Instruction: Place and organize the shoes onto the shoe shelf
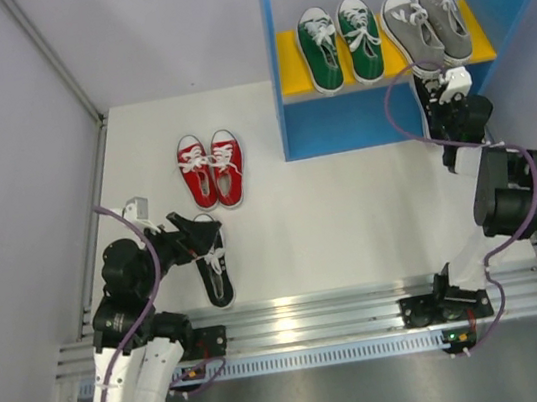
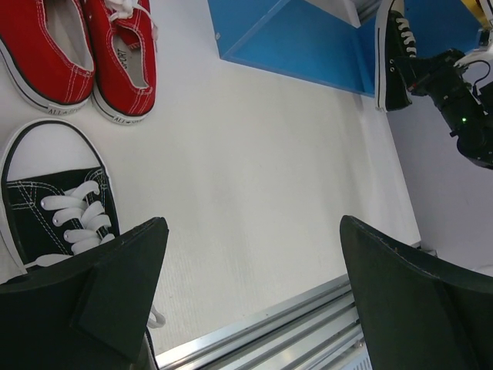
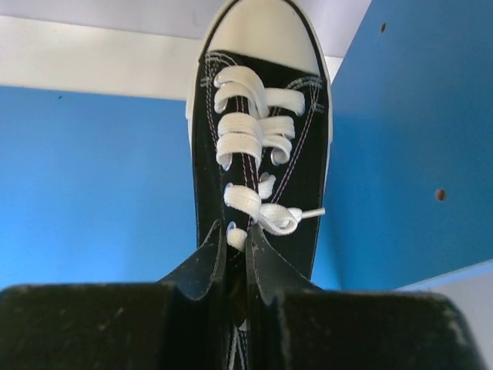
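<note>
L tool [image 2: 250, 231] stands wide, holding nothing. In the wrist view 1 finger overlaps the rear of a black canvas low-top sneaker w/ white laces, toe cap & sole [image 1: 217, 274]. That sneaker lies on the white desk [image 1: 351, 209] near the L arm base, off to the side of the gap, not between the fingers. Risk: a close from here could catch only lace, & the sneaker would dangle or twist on the lift. Just beyond, the red canvas pair [image 1: 211, 169] sits side by side on the desk, not shelved yet; a sloppy swing fwd could knock it askew.

Mid-right, the tall blue-walled shoe shelf [image 1: 274, 59] carries the green canvas pair [image 1: 340, 44] & grey canvas pair [image 1: 426, 26] on its yellow upper board [image 1: 293, 61]. The top looks full, so 2 pairs must go below.

R tool [image 3: 235, 239] is pinched nearly closed on the 2nd black sneaker [image 3: 262, 139] at its collar, toe pointing into the lower bay, near the blue R wall. Can't tell if the sole touches down. Risks:
- The thin grip lets it swivel or slip.
- The toe bumps the wall.
- Let go too high, it tips over.
- Parked mid-bay, it leaves no room for its mate.

R arm's purple cable [image 1: 391, 107] hangs near the board's front edge, where a grey heel overhangs; a snag could drag it off.
</note>
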`<state>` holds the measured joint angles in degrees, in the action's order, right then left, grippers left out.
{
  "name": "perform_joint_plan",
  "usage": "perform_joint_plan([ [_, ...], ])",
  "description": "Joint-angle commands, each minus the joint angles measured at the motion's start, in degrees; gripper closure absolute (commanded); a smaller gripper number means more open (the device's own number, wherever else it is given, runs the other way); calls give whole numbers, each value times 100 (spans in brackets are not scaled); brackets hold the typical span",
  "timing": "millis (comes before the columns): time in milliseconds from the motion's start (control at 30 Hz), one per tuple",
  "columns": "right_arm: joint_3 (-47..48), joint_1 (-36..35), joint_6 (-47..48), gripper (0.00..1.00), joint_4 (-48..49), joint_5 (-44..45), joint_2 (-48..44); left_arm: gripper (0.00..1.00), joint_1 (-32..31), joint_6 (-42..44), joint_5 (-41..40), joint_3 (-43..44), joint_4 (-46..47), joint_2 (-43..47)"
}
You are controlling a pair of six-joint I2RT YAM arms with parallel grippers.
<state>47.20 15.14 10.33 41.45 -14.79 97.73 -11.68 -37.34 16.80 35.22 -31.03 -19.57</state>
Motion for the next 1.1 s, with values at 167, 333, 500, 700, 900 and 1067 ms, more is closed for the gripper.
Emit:
perform_joint_plan([
  [167,457,60,154,100,1031,-315,553,1,-9,69,-89,-103,395,-178],
  [333,308,60,119,100,1260,-262,764,1,-18,87,-115,-103,431,-257],
  [500,360,51,66,100,1391,-244,949,1,-9,104,-89,-95,431,-266],
  [700,440,42,5,80,1339,-77,984,1,-9,104,-80,-68,431,-249],
  [900,194,51,-215,49,1699,-7,897,1,-9,113,-36,-77,431,-214],
  [1067,-17,42,-277,26,2006,20,756,1,-9,122,-10,-59,439,-144],
])
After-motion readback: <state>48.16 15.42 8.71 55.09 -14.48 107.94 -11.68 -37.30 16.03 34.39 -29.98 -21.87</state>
